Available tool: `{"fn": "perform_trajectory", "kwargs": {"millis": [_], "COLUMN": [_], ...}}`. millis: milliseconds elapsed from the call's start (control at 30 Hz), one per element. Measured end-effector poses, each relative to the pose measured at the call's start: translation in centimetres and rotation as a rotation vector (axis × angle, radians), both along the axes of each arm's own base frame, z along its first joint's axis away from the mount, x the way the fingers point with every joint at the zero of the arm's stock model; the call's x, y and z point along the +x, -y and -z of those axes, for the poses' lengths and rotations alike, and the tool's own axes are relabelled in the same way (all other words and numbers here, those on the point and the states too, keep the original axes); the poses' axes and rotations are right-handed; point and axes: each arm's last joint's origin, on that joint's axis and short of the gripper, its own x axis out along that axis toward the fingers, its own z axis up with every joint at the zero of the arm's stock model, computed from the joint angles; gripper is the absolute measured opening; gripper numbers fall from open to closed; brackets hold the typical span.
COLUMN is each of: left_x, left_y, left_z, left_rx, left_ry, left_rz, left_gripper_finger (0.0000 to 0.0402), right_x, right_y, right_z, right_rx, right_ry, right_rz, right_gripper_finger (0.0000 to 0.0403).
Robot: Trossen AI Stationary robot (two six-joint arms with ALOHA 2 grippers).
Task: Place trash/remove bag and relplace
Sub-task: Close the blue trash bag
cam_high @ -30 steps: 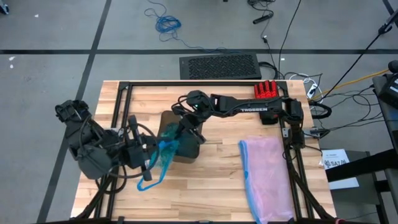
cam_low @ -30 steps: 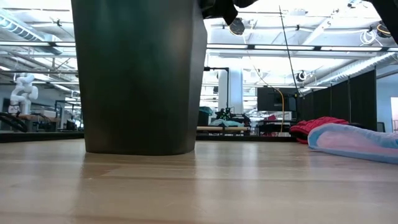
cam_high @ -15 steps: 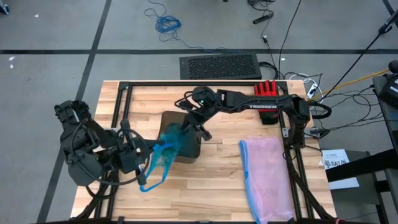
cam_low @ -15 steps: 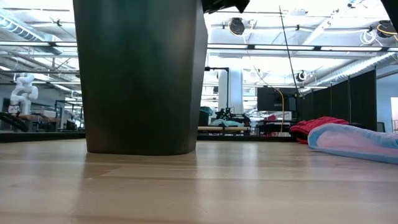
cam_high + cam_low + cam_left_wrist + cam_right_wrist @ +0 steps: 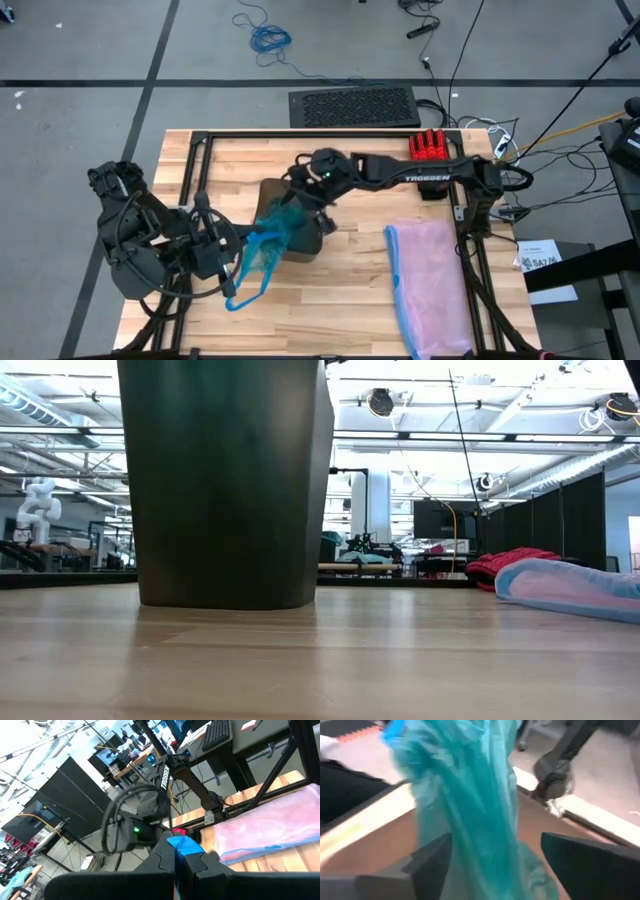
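Since a second ago the right gripper (image 5: 303,200) has spread its fingers and pulled back slightly over the dark bin (image 5: 300,232). On the wooden table (image 5: 350,290), the bin stands left of centre, with bare wood before it. A pink bag (image 5: 428,280) lies lengthwise along the right edge. The teal bag (image 5: 262,250) stretches from the bin's rim toward the left gripper (image 5: 232,262), which is pinched shut on it.
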Motion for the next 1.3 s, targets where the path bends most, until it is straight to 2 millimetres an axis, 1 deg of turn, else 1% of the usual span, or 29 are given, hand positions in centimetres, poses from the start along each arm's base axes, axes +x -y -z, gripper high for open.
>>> {"fn": "perform_trajectory", "kwargs": {"millis": [100, 200, 300, 467, 533, 633, 733, 800, 900, 933, 967, 1033, 1100, 1300], "left_x": [0.0, 0.0, 0.0, 0.0, 0.0, 0.0, 0.0, 0.1, 0.1, 0.1, 0.1, 0.1, 0.2, 0.0], "left_y": [0.0, 0.0, 0.0, 0.0, 0.0, 0.0, 0.0, 0.0, 0.0, 0.0, 0.0, 0.0, 0.1, 0.6], "left_z": [0.0, 0.0, 0.0, 0.0, 0.0, 0.1, 0.0, 0.0, 0.1, 0.0, 0.0, -0.1, -0.4, -1.5], "left_rx": [0.000, 0.002, 0.003, 0.004, 0.004, 0.005, 0.004, 0.003, 0.004, 0.003, 0.001, -0.008, -0.028, 0.024], "left_ry": [0.000, -0.002, -0.003, -0.004, -0.004, -0.004, -0.003, -0.003, -0.004, -0.003, -0.001, 0.007, 0.033, 0.070], "left_rz": [0.000, 0.000, 0.000, 0.000, -0.001, -0.001, -0.002, -0.002, -0.002, -0.002, -0.001, -0.002, -0.003, 0.020], "left_gripper_finger": [0.0000, 0.0000, 0.0000, 0.0000, 0.0000, 0.0000, 0.0000, 0.0004, 0.0021, 0.0028, 0.0033, 0.0042, 0.0046, 0.0070], "right_x": [1.1, 1.9, 2.4, 2.9, 3.2, 3.5, 3.7, 3.9, 3.9, 3.9, 3.9, 3.8, 3.4, 1.9], "right_y": [-1.0, -1.9, -2.8, -3.9, -4.1, -4.4, -4.6, -4.7, -4.7, -4.7, -4.7, -4.6, -4.4, -3.8], "right_z": [0.7, 1.5, 2.1, 2.0, 2.2, 2.5, 2.8, 2.9, 2.7, 2.6, 2.4, 2.2, 1.5, -1.4], "right_rx": [-0.014, -0.021, -0.043, -0.034, -0.031, -0.022, -0.019, -0.020, -0.027, -0.032, -0.036, -0.047, -0.060, -0.075], "right_ry": [0.041, 0.069, 0.088, 0.144, 0.165, 0.174, 0.174, 0.185, 0.210, 0.219, 0.222, 0.227, 0.225, 0.291], "right_rz": [-0.002, -0.041, -0.080, -0.096, -0.101, -0.103, -0.104, -0.103, -0.102, -0.102, -0.096, -0.067, -0.038, 0.006], "right_gripper_finger": [0.0328, 0.0339, 0.0340, 0.0338, 0.0328, 0.0294, 0.0232, 0.0173, 0.0061, 0.0031, 0.0017, 0.0011, 0.0004, 0.0001]}}
